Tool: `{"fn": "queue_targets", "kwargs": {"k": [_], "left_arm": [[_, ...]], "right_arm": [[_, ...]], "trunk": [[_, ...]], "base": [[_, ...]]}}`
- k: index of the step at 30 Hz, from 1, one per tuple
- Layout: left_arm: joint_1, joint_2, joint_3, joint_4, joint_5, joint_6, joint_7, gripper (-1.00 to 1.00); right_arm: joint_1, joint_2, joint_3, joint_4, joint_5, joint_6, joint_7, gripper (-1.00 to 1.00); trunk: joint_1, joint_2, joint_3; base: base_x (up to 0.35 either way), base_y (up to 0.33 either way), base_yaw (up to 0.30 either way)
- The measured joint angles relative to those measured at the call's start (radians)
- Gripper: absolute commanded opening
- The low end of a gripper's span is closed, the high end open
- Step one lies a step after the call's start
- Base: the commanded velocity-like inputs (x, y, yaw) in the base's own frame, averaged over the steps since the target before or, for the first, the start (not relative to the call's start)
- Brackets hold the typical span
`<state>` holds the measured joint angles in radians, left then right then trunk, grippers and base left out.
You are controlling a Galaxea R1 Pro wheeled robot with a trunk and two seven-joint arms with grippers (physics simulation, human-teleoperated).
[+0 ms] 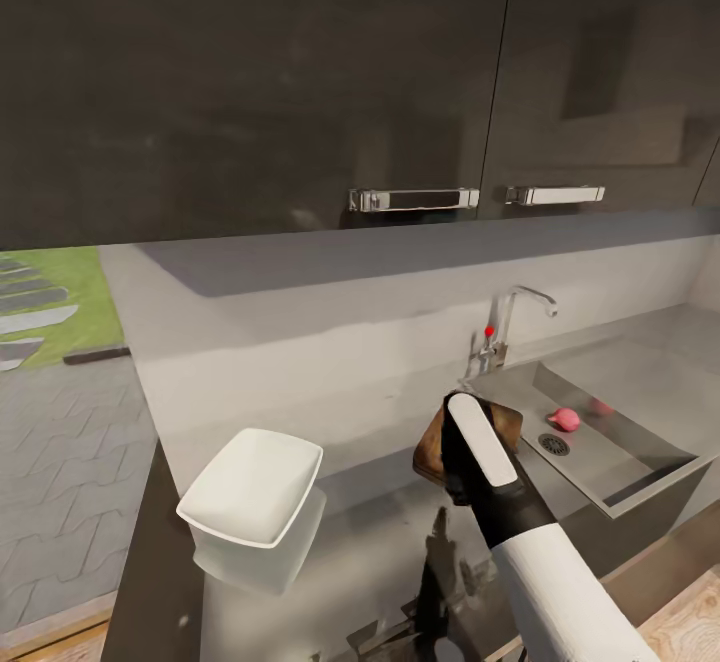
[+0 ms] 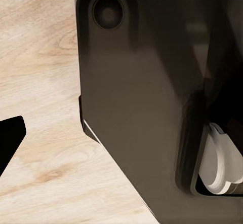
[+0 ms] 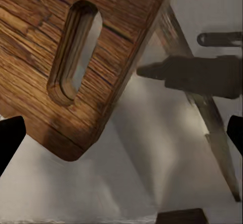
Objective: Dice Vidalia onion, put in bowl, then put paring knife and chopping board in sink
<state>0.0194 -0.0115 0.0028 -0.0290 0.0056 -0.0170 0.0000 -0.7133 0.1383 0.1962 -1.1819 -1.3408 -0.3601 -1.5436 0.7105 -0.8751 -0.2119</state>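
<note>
The brown chopping board [image 1: 500, 424] is tilted at the left rim of the grey sink [image 1: 640, 437]. My right gripper [image 1: 458, 424] is right over it. In the right wrist view the board's end with the slot hole [image 3: 76, 51] is close in front of the open right gripper [image 3: 121, 135], with nothing between the fingers. A small pink-red thing [image 1: 566, 419] lies in the basin by the drain; I cannot tell whether it is the onion or the paring knife's handle. The white bowl [image 1: 252, 485] stands on the countertop [image 1: 370, 522] to the left. A left fingertip [image 2: 10, 138] hangs over the wood floor.
Dark upper cabinets [image 1: 300, 82] with chrome handles hang low over the counter. The chrome tap [image 1: 512, 327] with a red knob rises behind the sink. The counter's left end [image 1: 150, 542] drops to a paved floor. A dark part of the robot's body [image 2: 147, 102] sits beside the left gripper.
</note>
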Motion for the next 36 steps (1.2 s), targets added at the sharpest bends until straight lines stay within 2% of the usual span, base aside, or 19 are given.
{"fn": "queue_targets", "kwargs": {"k": [1, 3, 6, 7, 8, 10, 12, 13, 15, 19, 22, 25, 36], "left_arm": [[0.0, 0.0, 0.0, 0.0, 0.0, 0.0, 0.0, 1.0], [0.0, 0.0, 0.0, 0.0, 0.0, 0.0, 0.0, 1.0], [0.0, -0.001, 0.0, 0.0, 0.0, 0.0, 0.0, 1.0], [0.0, 0.0, 0.0, 0.0, 0.0, 0.0, 0.0, 1.0], [0.0, 0.0, 0.0, 0.0, 0.0, 0.0, 0.0, 1.0], [0.0, 0.0, 0.0, 0.0, 0.0, 0.0, 0.0, 1.0], [0.0, -0.001, 0.0, 0.0, 0.0, 0.0, 0.0, 1.0], [0.0, -0.001, 0.0, 0.0, 0.0, 0.0, 0.0, 1.0], [0.0, -0.001, 0.0, 0.001, 0.0, 0.0, 0.0, 1.0], [0.0, -0.001, 0.0, 0.001, 0.0, 0.0, 0.0, 1.0], [0.0, -0.005, 0.0, 0.001, 0.0, 0.0, 0.0, 1.0], [0.0, -0.007, 0.0, 0.001, 0.0, 0.0, 0.0, 1.0], [0.0, -0.008, 0.0, 0.002, 0.0, 0.0, 0.0, 1.0]], "right_arm": [[-0.023, -0.001, 0.0, 0.059, -0.049, 0.006, 0.036, 1.0], [-0.078, -0.002, 0.0, 0.13, -0.068, 0.037, 0.059, 1.0], [-0.136, -0.003, -0.001, 0.194, -0.073, 0.103, 0.066, 1.0], [-0.168, -0.003, -0.001, 0.218, -0.074, 0.132, 0.068, 1.0], [-0.227, -0.006, -0.003, 0.257, -0.075, 0.157, 0.067, 1.0], [-0.259, -0.007, -0.004, 0.281, -0.075, 0.162, 0.066, 1.0], [-0.337, -0.017, -0.013, 0.361, -0.075, 0.167, 0.062, 1.0], [-0.355, -0.02, -0.017, 0.38, -0.075, 0.168, 0.061, 1.0], [-0.409, -0.035, -0.042, 0.452, -0.074, 0.17, 0.06, 1.0], [-0.466, -0.061, -0.068, 0.573, -0.073, 0.189, 0.056, 1.0], [-0.475, -0.068, -0.074, 0.619, -0.074, 0.195, 0.013, 1.0], [-0.477, -0.068, -0.076, 0.631, -0.075, 0.193, 0.0, 1.0], [-0.477, -0.06, -0.092, 0.688, -0.081, 0.188, -0.008, 1.0]], "trunk": [[0.0, 0.0, 0.0], [0.0, 0.0, 0.0], [0.0, 0.0, 0.0], [0.0, 0.0, 0.0], [0.0, 0.0, 0.0], [0.0, 0.0, 0.0], [0.0, 0.0, 0.0], [0.0, 0.0, 0.0], [0.0, 0.0, 0.0], [0.0, 0.0, 0.0], [0.0, 0.0, 0.0], [0.0, 0.0, 0.0], [0.0, 0.0, 0.0]], "base": [[0.0, 0.0, 0.0], [0.0, 0.0, 0.0], [0.0, 0.0, 0.0], [0.0, 0.0, 0.0], [0.0, 0.0, 0.0], [0.0, 0.0, 0.0], [0.0, 0.0, 0.0], [0.0, 0.0, 0.0], [0.0, 0.0, 0.0], [0.0, 0.0, 0.0], [0.0, 0.0, 0.0], [0.0, 0.0, 0.0], [0.0, 0.0, 0.0]]}}
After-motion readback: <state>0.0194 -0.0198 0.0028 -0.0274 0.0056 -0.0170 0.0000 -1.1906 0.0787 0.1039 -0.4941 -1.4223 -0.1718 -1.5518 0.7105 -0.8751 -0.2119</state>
